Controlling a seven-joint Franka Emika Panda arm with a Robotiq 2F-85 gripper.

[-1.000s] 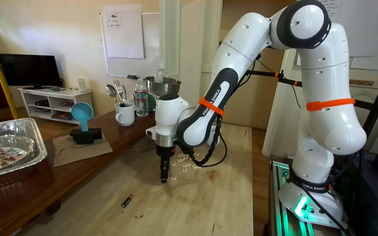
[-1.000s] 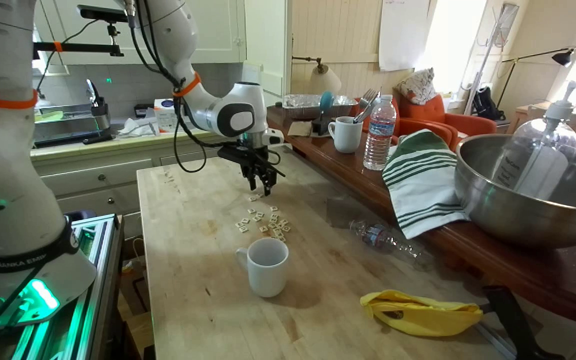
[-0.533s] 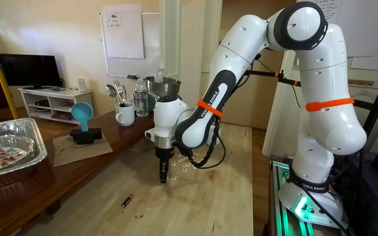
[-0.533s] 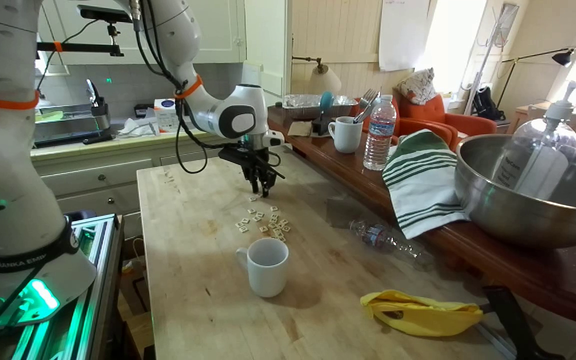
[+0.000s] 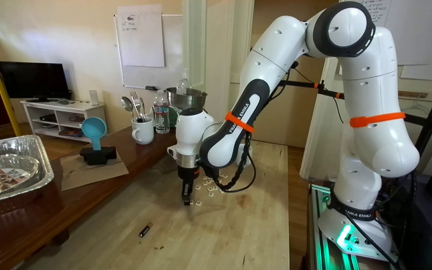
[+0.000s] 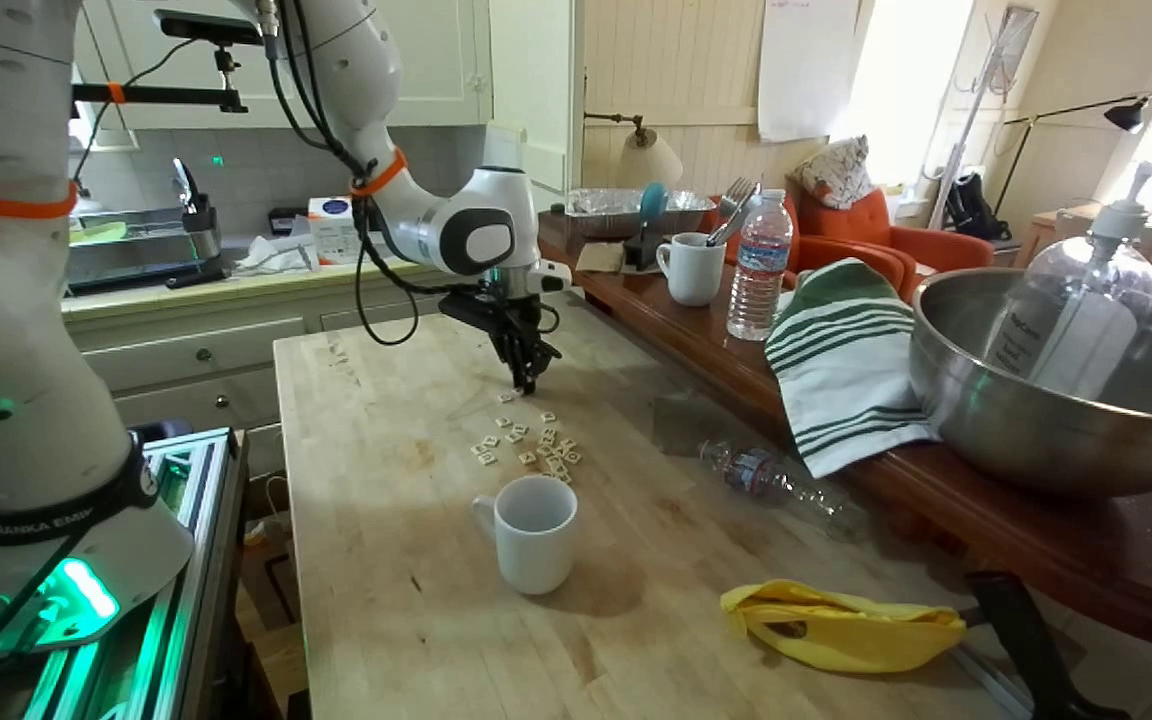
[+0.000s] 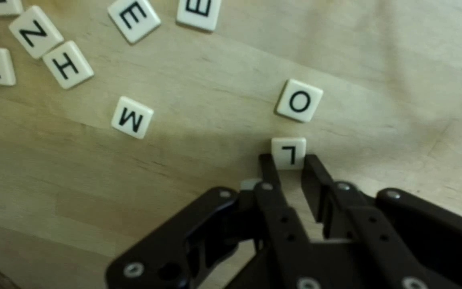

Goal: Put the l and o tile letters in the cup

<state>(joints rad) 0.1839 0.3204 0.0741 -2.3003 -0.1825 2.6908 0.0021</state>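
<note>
Ivory, the L tile (image 7: 288, 154) sat pinched between the fingertips (image 7: 269, 170) of the gripper (image 7: 289, 159), its letter inverted in the wrist view, long stroke vertical; the O tile (image 7: 300, 100) lay skewed just beyond; in an exterior view, other tiles (image 6: 528, 458) lay between gripper and white cup (image 6: 536, 540), handle toward the robot's base (image 6: 121, 560).

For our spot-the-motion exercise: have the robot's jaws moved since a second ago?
Yes: inward. In an exterior view, judged against the fixed table, the jaws have drawn together; the wrist view shows the L tile between them.
</note>
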